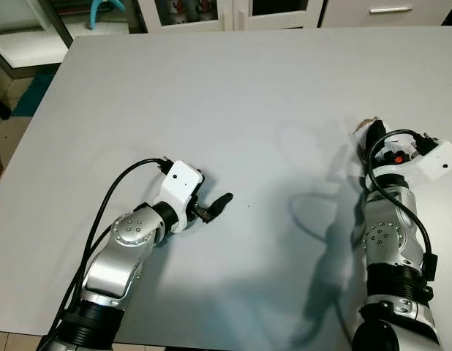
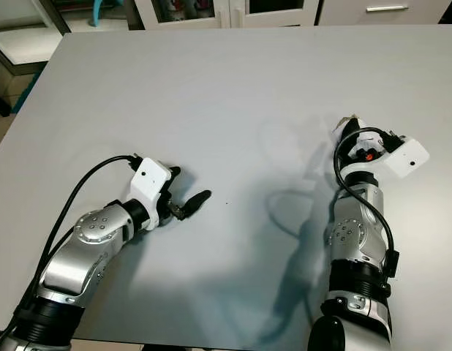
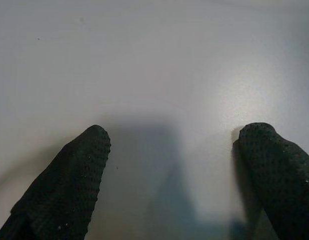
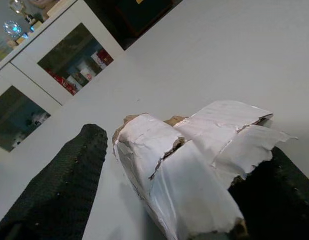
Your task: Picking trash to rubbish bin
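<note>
Here the torn cardboard scrap [image 4: 194, 165], white-faced with brown edges, sits between the open fingers of the right gripper [image 1: 366, 135], resting on the right side of the grey table [image 1: 233, 95], presumably to be carried to a bin. The left gripper [image 1: 211, 207] rests low at the near left, fingers apart and empty. Glass-fronted cabinets [image 4: 59, 65] stand beyond the far edge.

No text, label or number can be read anywhere in these views.

Both arms are silver metal, dotted with small screws, and ringed in black at the joints. Each wrist carries a white camera block, with a black cable looping alongside. The right wrist shows a small red-orange spot.
</note>
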`<state>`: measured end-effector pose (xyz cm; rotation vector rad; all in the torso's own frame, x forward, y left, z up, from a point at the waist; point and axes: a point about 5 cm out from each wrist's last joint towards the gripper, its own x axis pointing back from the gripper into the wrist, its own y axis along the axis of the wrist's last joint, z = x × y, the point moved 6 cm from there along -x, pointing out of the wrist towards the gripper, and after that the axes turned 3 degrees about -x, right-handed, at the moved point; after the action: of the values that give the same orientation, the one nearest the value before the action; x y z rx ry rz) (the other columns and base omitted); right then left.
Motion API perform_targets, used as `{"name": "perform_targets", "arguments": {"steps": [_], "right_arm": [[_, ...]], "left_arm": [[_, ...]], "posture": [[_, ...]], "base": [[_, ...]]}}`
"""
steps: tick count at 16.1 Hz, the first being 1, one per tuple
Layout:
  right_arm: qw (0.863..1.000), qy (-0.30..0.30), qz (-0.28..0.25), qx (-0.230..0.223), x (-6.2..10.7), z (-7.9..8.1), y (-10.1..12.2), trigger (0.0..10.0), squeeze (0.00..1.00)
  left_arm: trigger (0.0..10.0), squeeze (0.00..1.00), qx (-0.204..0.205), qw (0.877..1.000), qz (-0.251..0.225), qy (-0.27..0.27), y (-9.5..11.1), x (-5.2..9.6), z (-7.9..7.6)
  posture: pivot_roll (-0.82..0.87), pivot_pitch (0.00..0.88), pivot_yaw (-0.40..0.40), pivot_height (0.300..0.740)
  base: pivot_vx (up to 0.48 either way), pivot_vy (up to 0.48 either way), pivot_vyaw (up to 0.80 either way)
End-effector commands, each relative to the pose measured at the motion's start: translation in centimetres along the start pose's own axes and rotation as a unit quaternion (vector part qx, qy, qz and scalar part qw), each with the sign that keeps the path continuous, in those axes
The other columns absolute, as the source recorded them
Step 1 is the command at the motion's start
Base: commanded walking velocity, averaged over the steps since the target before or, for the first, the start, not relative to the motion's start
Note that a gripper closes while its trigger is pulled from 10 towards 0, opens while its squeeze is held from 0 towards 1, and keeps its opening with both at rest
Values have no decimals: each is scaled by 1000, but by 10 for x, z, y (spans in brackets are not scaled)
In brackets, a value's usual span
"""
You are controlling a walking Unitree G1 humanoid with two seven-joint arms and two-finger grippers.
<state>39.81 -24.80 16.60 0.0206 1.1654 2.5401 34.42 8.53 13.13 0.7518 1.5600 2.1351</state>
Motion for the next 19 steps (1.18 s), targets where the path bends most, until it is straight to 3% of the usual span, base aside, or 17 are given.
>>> {"name": "perform_targets", "arguments": {"steps": [1, 19], "right_arm": [[994, -63, 88, -19, 18, -35, -50, 0, 0], [994, -67, 88, -4, 24, -48, -54, 0, 0]], "left_arm": [[10000, 0, 4, 1000, 16, -6, -9, 5, -2], [10000, 0, 3, 1000, 24, -10, -10, 5, -2]], "posture": [[379, 317, 130, 740], [375, 315, 135, 740]], "base": [[0, 0, 0], [0, 0, 0]]}}
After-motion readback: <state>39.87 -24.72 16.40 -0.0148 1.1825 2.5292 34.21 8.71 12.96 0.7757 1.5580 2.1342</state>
